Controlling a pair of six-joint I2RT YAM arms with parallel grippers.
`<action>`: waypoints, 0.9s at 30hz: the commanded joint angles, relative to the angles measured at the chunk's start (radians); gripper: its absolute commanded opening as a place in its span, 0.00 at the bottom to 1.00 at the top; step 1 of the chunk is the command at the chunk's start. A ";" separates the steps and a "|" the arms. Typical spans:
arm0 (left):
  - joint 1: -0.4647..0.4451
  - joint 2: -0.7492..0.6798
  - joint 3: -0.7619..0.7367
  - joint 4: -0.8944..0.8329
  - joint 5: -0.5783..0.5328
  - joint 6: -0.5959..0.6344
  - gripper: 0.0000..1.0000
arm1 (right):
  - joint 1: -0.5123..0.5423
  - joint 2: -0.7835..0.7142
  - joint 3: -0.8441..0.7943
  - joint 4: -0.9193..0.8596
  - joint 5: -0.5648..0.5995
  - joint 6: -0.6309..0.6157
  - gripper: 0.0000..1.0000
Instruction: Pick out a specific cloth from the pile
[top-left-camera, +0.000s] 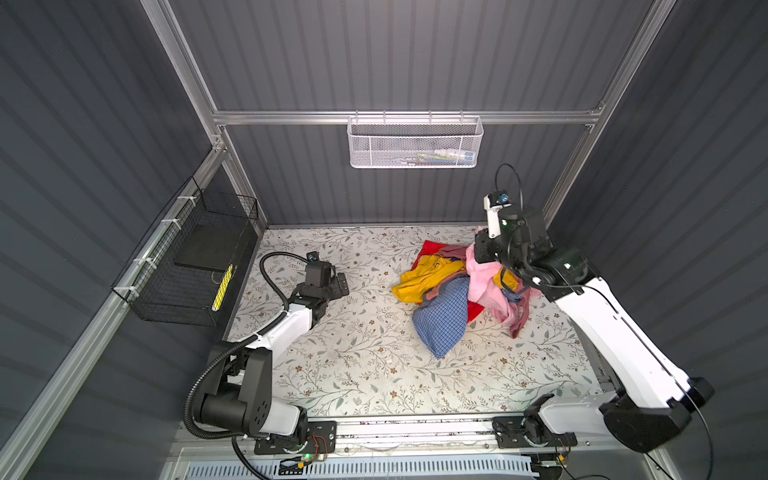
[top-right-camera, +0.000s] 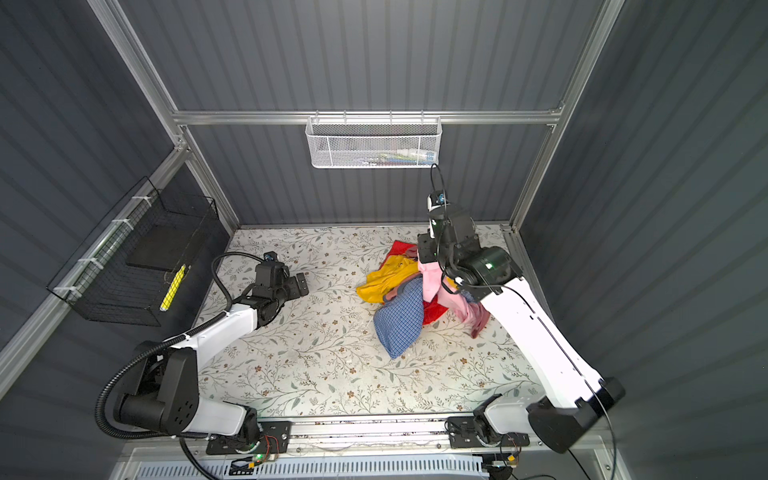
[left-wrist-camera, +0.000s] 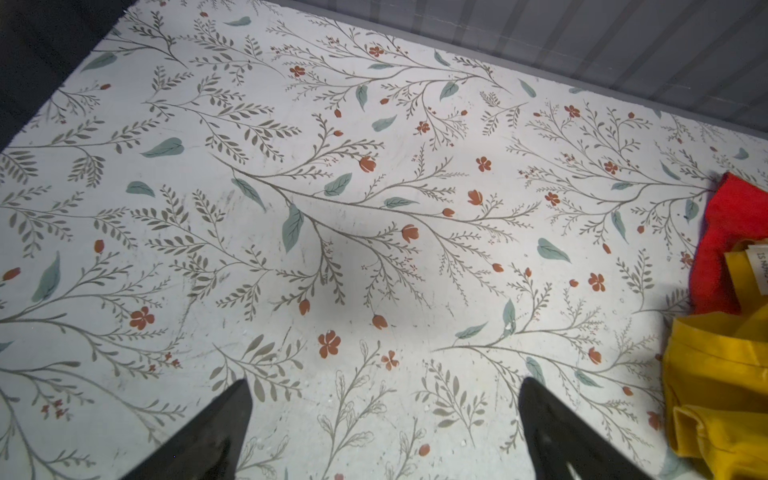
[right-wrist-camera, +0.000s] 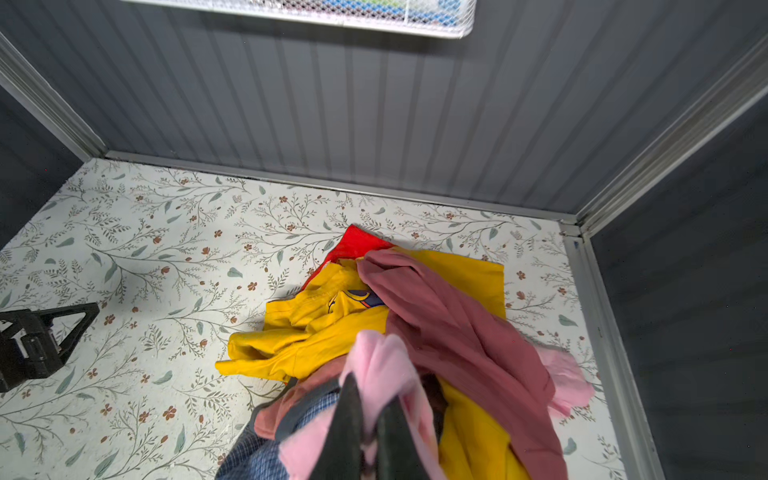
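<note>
Right wrist view: my right gripper (right-wrist-camera: 372, 390) is clamped on the pink cloth (right-wrist-camera: 384, 359).
It hangs over the pile (top-left-camera: 436, 291) at 2 o'clock of the table (top-left-camera: 353, 353); left gripper (left-wrist-camera: 384, 382) jaws stand wide apart.

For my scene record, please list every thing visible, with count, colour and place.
table: one, white floral, cell floor
pile: one, mixed garments, table's right rear
light pink cloth: one, pink, top end held above pile
yellow garment: one, yellow, in pile
dusty rose garment: one, rose-red, on pile
blue checked shirt: one, blue, pile's near side
red cloth: one, bright red, bottom of pile
mesh basket: one, white, back rail
wire basket: one, black, left wall
left gripper: one, black, open over bare table
right gripper: one, black, shut on light pink cloth
</note>
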 joint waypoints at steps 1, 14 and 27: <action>-0.006 0.025 0.034 -0.048 0.016 0.000 1.00 | -0.057 0.084 0.038 0.078 -0.144 -0.010 0.00; -0.006 0.078 0.046 -0.117 -0.023 -0.037 1.00 | -0.112 0.544 0.203 0.039 -0.388 -0.007 0.00; -0.006 0.153 0.083 -0.161 -0.032 -0.041 1.00 | -0.112 0.830 0.318 -0.083 -0.387 -0.086 0.00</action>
